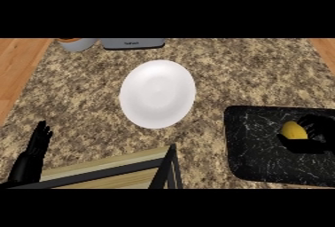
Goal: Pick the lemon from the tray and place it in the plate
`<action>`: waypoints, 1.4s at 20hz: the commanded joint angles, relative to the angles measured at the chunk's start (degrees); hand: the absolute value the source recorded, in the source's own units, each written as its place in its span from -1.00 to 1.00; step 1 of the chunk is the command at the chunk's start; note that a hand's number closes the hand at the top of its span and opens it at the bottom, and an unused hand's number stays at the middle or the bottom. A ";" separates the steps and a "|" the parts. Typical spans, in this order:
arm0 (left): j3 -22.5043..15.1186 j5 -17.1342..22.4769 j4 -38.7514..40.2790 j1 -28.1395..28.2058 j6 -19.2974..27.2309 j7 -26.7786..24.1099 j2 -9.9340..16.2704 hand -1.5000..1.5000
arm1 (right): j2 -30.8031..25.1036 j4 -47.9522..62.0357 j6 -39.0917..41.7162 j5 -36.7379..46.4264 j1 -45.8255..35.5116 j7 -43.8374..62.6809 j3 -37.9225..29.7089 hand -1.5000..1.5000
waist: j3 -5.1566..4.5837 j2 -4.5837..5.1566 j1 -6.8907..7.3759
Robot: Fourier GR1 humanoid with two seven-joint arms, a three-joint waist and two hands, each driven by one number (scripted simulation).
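The lemon [294,130] sits on the black tray [262,150] at the right side of the counter [248,75], towards the tray's far right part. The right hand [314,133] is around it: dark fingers curl over the fruit from the right and below, so the hand looks closed on the lemon, though black on black makes the exact contact hard to read. Whether the fruit is already off the tray surface cannot be told.

The white plate [157,94] lies well apart to the left, bare, in the middle of the counter. The main risk, as I judge it, is the carry: a round, smooth fruit held mostly from one side could roll out of the fingers on the way across, and land on the counter between tray and plate. A low lift could also drag it against the tray's edge. At the plate, letting go from too high could make it roll off the shallow rim.

The left hand [34,153] rests at the lower left edge, fingers straight and pointing up, holding nothing. A grey box [133,43] and a cup [77,44] stand at the far edge, out of the path
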 commanded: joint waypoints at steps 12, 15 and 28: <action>-0.35 -8.13 -2.69 0.11 1.44 0.77 6.08 0.00 | 0.74 -14.30 -22.23 32.56 -3.09 27.84 8.43 1.00 | -3.70 0.67 -2.71; -0.56 -8.36 -4.07 0.10 1.91 2.00 5.68 0.00 | 1.95 -20.27 -22.95 38.55 -6.00 30.51 10.18 1.00 | -3.57 0.40 -2.71; -0.72 -8.88 -3.09 -2.23 0.85 1.48 6.84 0.00 | 16.46 -35.69 -8.35 50.60 -20.32 42.32 19.54 1.00 | -3.50 1.36 -0.38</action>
